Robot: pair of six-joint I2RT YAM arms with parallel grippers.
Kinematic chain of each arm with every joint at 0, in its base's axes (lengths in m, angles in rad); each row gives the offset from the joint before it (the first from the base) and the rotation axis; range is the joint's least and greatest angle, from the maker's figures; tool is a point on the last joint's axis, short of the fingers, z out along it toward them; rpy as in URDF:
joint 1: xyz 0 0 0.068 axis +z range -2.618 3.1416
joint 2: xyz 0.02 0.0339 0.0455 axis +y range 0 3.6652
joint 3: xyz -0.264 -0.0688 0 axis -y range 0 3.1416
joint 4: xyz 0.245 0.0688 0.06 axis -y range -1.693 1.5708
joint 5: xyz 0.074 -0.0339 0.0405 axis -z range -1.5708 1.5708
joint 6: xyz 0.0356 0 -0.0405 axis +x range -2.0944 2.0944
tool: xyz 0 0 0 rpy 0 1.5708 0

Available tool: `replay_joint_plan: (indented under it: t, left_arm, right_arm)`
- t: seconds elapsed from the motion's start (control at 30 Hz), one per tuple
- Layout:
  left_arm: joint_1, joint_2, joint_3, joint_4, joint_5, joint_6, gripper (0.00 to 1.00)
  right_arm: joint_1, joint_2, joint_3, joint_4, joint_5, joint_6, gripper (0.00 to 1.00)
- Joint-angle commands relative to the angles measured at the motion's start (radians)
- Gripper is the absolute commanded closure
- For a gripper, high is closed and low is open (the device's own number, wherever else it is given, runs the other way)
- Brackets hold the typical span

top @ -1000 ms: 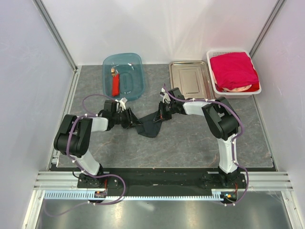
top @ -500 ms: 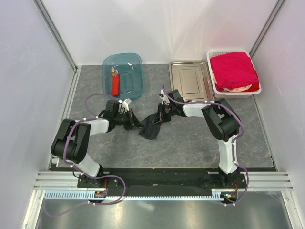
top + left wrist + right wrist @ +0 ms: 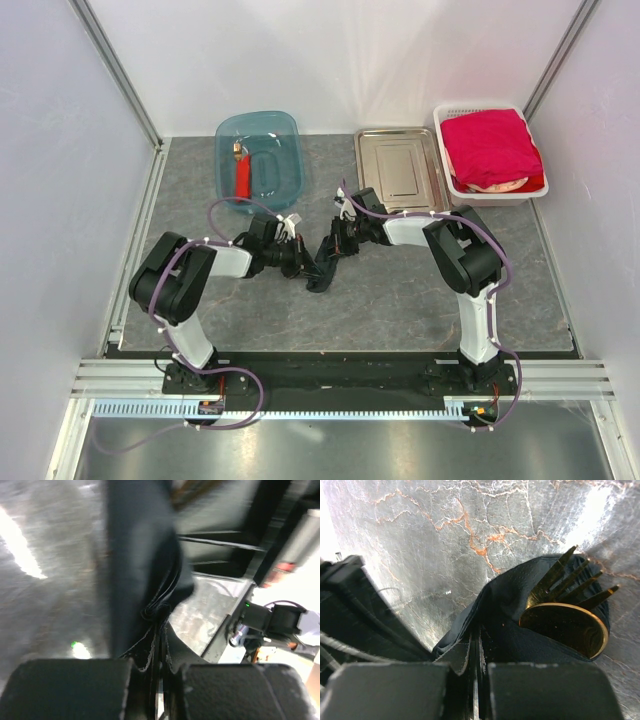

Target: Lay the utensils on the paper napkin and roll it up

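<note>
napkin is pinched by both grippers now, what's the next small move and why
Probably open the right gripper while the left keeps hold of the pinched edge. The left gripper and right gripper are each shut on a fold of the napkin, and the fork tines and spoon bowl already sit inside it, so the wrap can begin with the left one holding on.

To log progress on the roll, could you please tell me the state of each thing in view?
paper napkin: folded around the utensils, pinched by both claws
utensils: tucked inside the fold, fork tines and spoon bowl poking out
left claw: shut on the paper napkin
right claw: shut on the paper napkin
blue tub: upright, holding a red tool
white basket: holding a red cloth
</note>
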Motion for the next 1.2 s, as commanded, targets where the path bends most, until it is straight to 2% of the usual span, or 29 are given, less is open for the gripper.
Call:
replay_joint_plan:
  t: [0.0, 0.23, 0.53, 0.67, 0.9, 1.03, 1.17]
  left_arm:
    - [-0.001, 0.037, 0.026, -0.041, -0.076, 0.011, 0.95]
    - [0.003, 0.049, 0.03, -0.121, -0.13, 0.053, 0.96]
    - [0.013, 0.06, 0.033, -0.143, -0.14, 0.057, 0.97]
    - [0.013, 0.061, 0.039, -0.146, -0.143, 0.057, 0.98]
    - [0.013, 0.064, 0.04, -0.155, -0.142, 0.064, 0.98]
    - [0.013, 0.067, 0.046, -0.153, -0.142, 0.062, 0.98]
    - [0.013, 0.067, 0.049, -0.153, -0.142, 0.064, 0.98]
  right_arm:
    - [0.019, 0.035, -0.049, -0.122, 0.118, -0.047, 1.0]
    - [0.02, 0.002, -0.015, -0.13, 0.091, -0.056, 1.0]
    - [0.007, -0.069, 0.083, -0.203, 0.051, -0.099, 0.89]
    - [-0.022, -0.081, 0.108, -0.24, 0.029, -0.103, 0.81]
    - [-0.05, -0.127, 0.112, -0.268, 0.005, -0.111, 0.8]
    - [-0.072, -0.117, 0.097, -0.256, 0.006, -0.108, 0.83]
    - [-0.096, -0.095, 0.048, -0.162, -0.049, -0.007, 0.87]
